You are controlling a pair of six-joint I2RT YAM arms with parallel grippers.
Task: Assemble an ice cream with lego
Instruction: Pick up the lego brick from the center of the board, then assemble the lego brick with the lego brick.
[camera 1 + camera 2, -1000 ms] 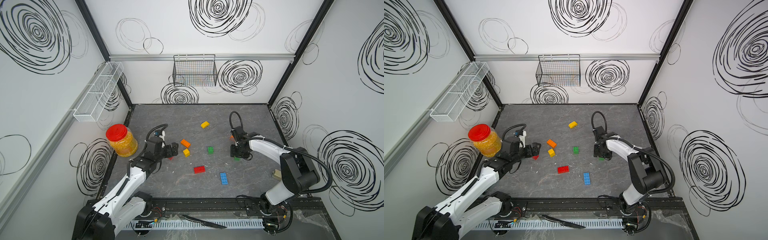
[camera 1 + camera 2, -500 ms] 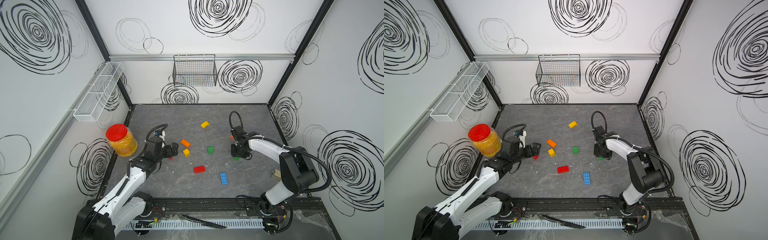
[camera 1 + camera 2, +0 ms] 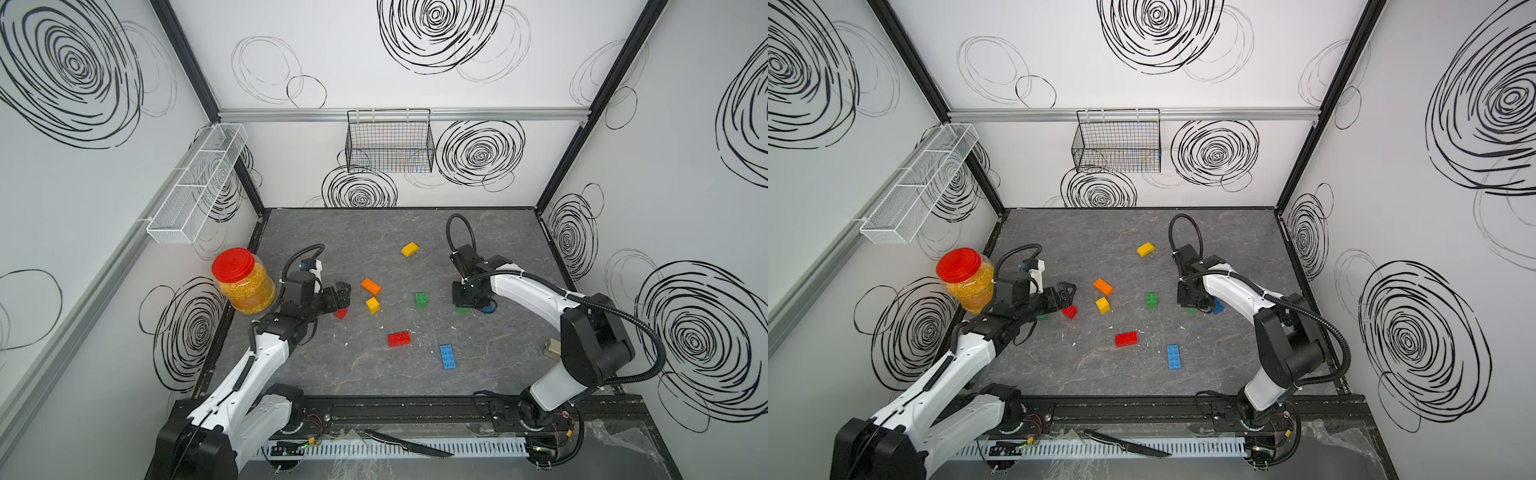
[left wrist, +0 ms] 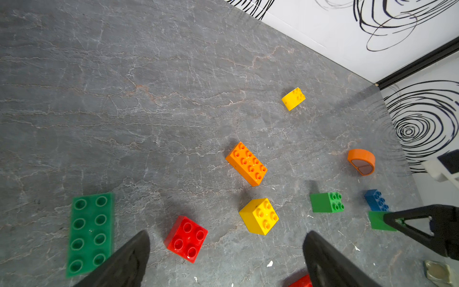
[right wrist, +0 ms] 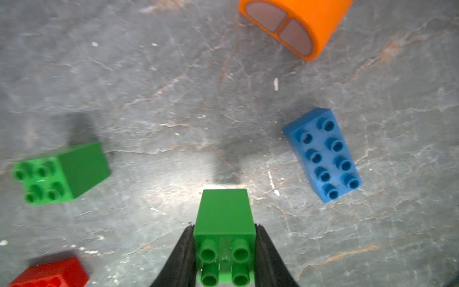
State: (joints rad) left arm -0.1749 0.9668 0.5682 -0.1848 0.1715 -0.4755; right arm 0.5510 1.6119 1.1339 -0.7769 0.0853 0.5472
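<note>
Small green brick: four studs, pinched on two sides by your right claw, which is closed tight on it. It sits at table level or just off it; you can't tell which.

Working out from that brick:
- Blue eight-stud brick is just beside it, not touching.
- Orange rounded brick is near, with its flat face and two grey-brown panels showing.
- Second green four-stud brick is near, on the side toward your left arm.
- Yellow square brick and long orange brick lie farther that way, apart from each other.
- Red square brick is well apart, just ahead of your left claw. That claw's fingers stand wide open, clear of the bricks.
- Flat green plate lies past the red one.
- Red-lidded jar is farthest out, beside your left arm.
</note>
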